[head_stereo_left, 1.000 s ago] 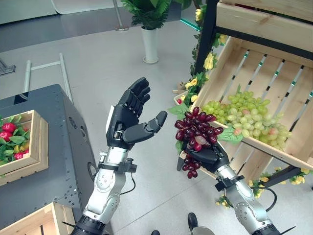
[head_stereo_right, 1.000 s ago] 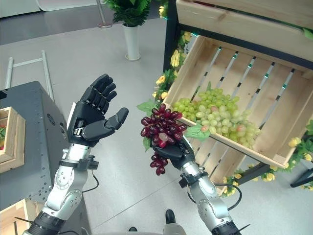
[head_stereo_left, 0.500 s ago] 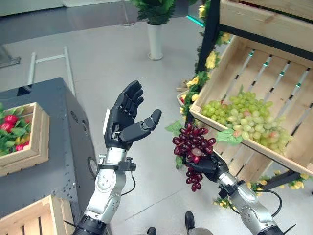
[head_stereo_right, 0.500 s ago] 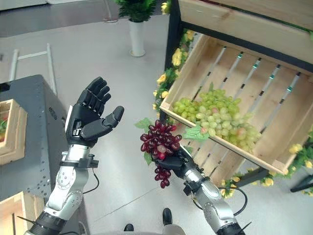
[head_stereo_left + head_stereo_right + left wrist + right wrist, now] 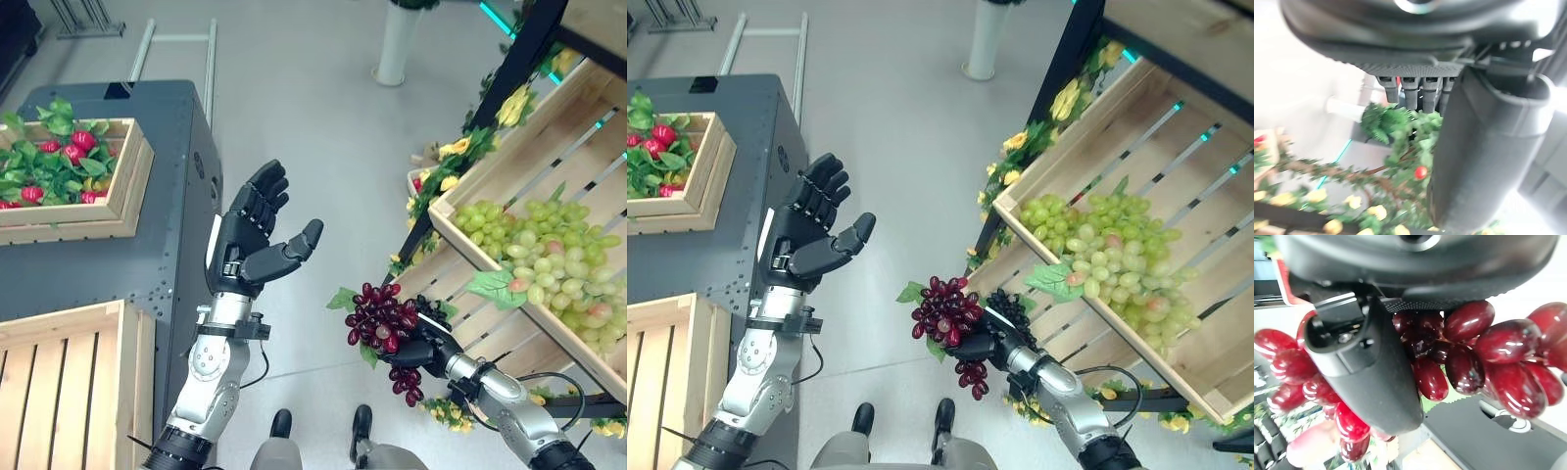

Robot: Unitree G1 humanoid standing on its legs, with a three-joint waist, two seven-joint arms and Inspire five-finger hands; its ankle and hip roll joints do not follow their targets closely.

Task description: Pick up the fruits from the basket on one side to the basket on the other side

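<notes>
While view swung left: red grape bunch (image 5: 382, 323) carried clear of green-grape crate (image 5: 460, 186).
Right robot hand (image 5: 423, 348): clamped on bunch.
Left robot hand (image 5: 250, 245): open, palm inward, empty.
Meaning: transfer underway toward empty crate (image 5: 69, 328).

A grey cabinet (image 5: 147, 245) carries two wooden crates (image 5: 122, 191), one leafy.

Silver-grey jointed arms, black left hand (image 5: 247, 253) with segmented fingers (image 5: 266, 191), white edge strip, black right hand (image 5: 423, 345)
</notes>
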